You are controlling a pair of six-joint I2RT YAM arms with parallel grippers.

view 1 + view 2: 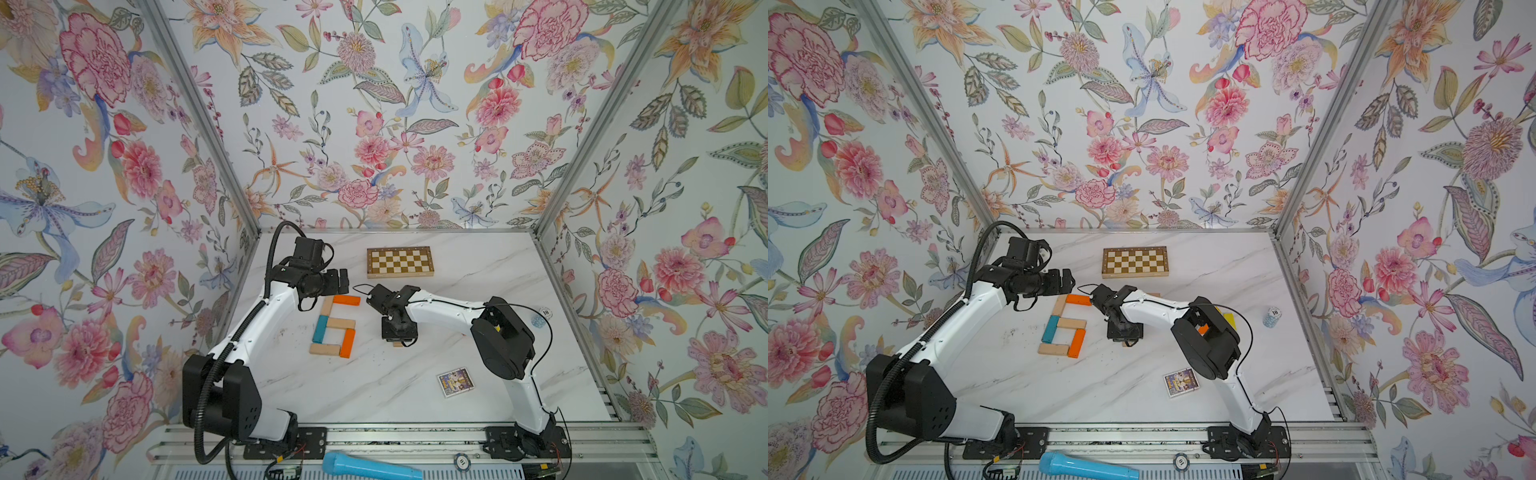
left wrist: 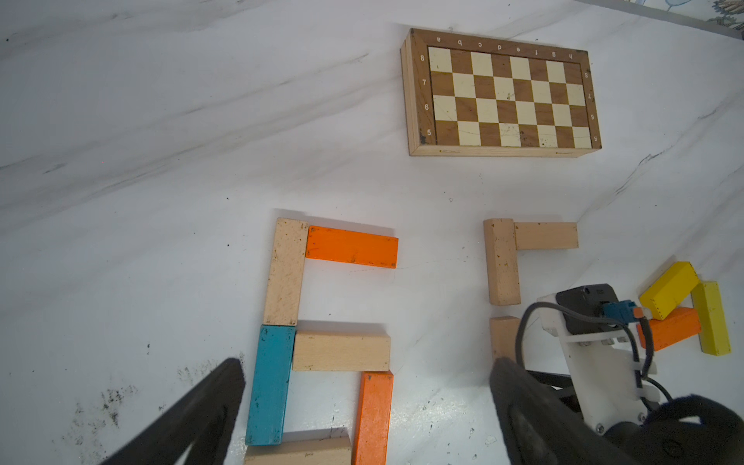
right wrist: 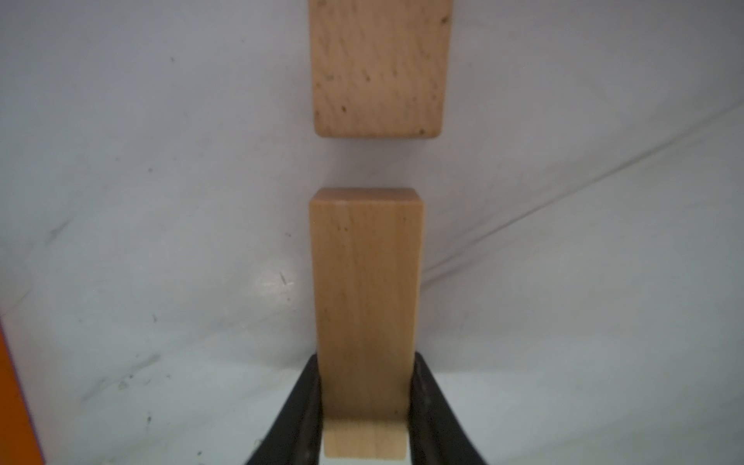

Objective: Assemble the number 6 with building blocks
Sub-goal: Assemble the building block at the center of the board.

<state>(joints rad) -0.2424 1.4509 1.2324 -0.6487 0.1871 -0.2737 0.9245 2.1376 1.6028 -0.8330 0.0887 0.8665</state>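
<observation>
Six building blocks lie flat in a 6 shape: pale wood, orange and one teal-blue. My left gripper hovers open over the shape's top; in the left wrist view its spread jaws hold nothing. To the right of the shape, my right gripper points down, shut on a pale wooden block. That block lines up end to end with another pale block, a small gap between them. That other block and a second pale one form an L. Two yellow blocks and an orange one lie heaped further right.
A checkered board lies at the back of the marble table. A small card box sits front right, and a stack of chips stands near the right wall. A light-blue microphone rests on the front rail.
</observation>
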